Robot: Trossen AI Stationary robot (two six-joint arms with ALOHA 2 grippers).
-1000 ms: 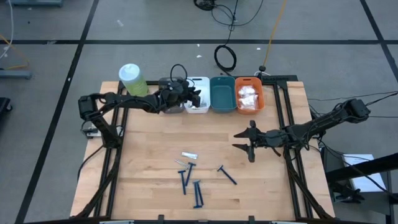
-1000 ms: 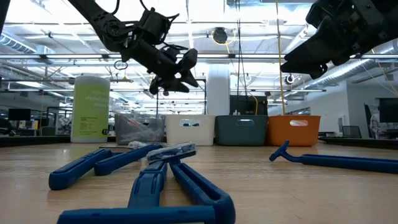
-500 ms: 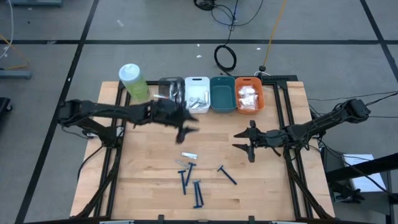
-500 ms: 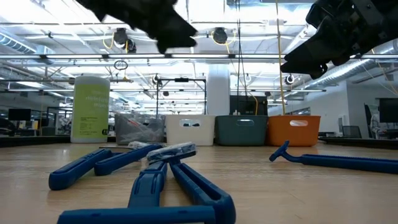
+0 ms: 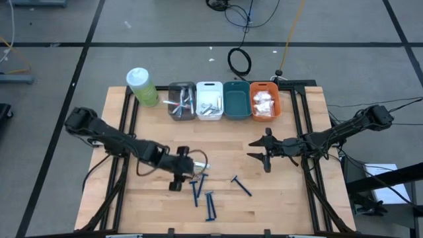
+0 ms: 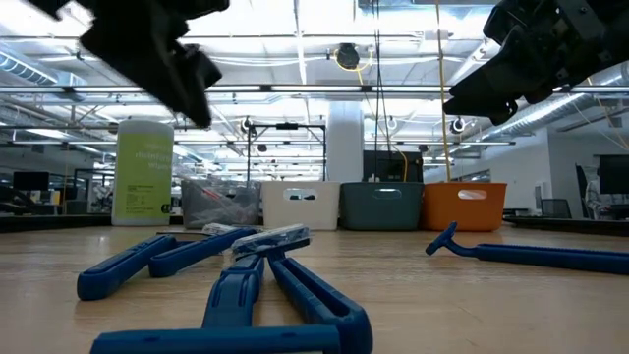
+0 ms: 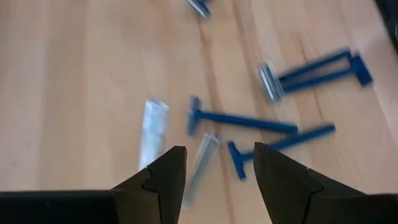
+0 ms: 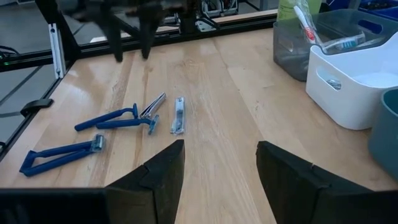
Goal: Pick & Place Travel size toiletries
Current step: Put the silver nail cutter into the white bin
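Several dark blue razors and two slim silvery sticks lie flat in the middle of the table. My left gripper is open and hovers above them. One silvery stick shows between its fingers, the other just beside them, and razors lie past the fingertips. In the high view my left gripper is next to the sticks. My right gripper is open and waits above the table's right half, touching nothing. White pouches lie in the orange bin.
Grey, white, teal and orange bins stand in a row at the far edge. The pale-green cylinder stands left of them. One razor lies apart, toward the right gripper. Bare wood lies at the near-left corner.
My left gripper has left the bins at the far edge. It has swung quickly toward the near edge and now hovers over the sticks and razors in the middle of the table. The right arm and the items on the table have kept still.
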